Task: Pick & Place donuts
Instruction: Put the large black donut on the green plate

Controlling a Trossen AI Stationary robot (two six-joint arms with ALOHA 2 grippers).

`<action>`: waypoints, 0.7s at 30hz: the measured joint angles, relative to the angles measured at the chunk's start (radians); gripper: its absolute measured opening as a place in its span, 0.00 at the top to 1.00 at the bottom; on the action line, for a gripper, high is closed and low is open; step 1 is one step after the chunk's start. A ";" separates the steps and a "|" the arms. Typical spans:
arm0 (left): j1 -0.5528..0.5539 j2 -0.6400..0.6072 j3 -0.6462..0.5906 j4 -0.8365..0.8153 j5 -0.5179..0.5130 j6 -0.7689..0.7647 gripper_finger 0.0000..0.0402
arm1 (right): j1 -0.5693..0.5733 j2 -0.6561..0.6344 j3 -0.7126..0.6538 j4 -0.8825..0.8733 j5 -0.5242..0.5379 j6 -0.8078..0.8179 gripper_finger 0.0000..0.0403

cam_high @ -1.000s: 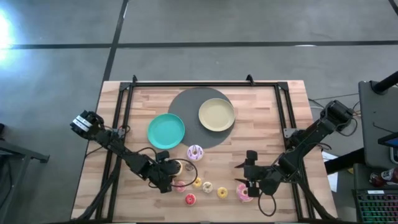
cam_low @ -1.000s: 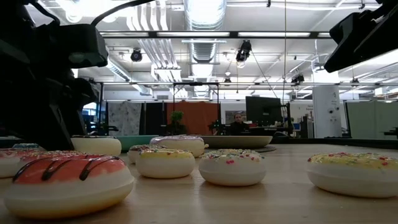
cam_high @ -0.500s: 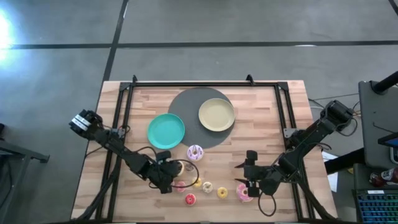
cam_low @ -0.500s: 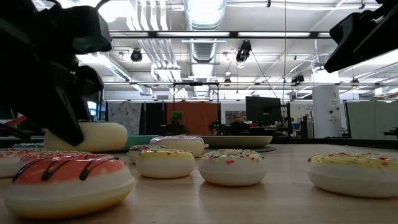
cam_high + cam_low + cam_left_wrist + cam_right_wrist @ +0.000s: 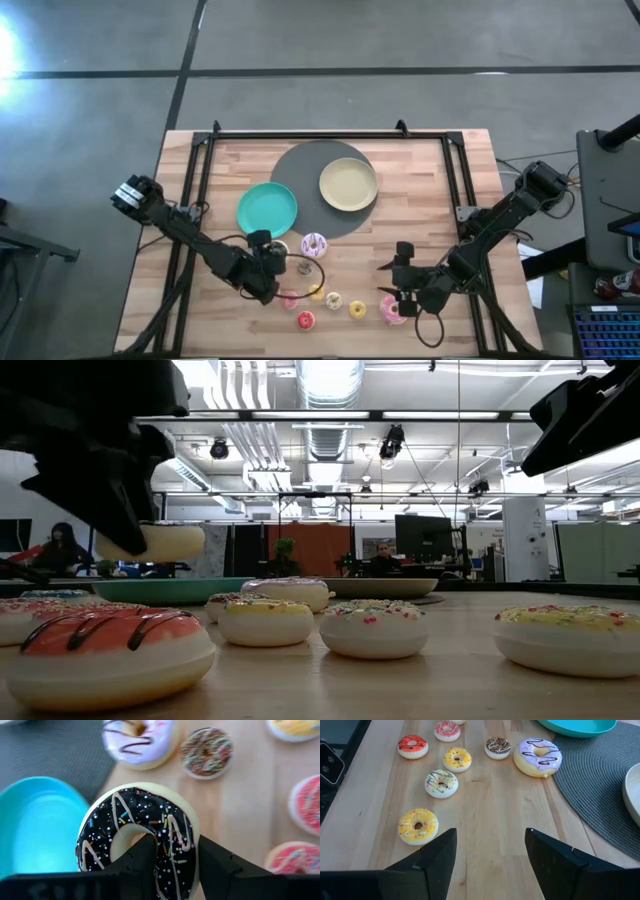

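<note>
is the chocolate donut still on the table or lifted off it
Lifted. In the low view the chocolate donut hangs clear above the tabletop in the left gripper, whose fingers grip its ring near the teal plate.

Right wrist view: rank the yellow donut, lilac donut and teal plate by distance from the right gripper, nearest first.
From the right gripper:
1. Yellow donut, just ahead of one finger.
2. Lilac donut, farther out, by the grey mat's edge.
3. Teal plate, farthest, beyond the lilac donut.

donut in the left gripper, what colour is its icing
Dark brown icing with pale drizzle and sprinkles; clearest in the left wrist view.
</note>
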 joint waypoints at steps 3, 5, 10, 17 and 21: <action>0.026 -0.036 0.002 -0.022 -0.009 0.032 0.75 | 0.000 0.000 0.000 0.001 0.000 0.000 0.44; 0.048 -0.073 -0.003 -0.034 -0.019 0.051 0.75 | 0.000 0.000 0.000 0.001 0.000 0.000 0.44; 0.119 -0.180 -0.029 -0.087 -0.084 0.114 0.75 | 0.000 0.000 0.000 0.003 0.000 -0.001 0.44; 0.304 -0.359 -0.191 -0.055 -0.070 0.156 0.75 | 0.000 0.000 0.000 0.005 0.000 -0.003 0.44; 0.407 -0.434 -0.319 0.089 0.012 0.203 0.75 | 0.000 0.000 0.000 0.005 0.000 -0.007 0.44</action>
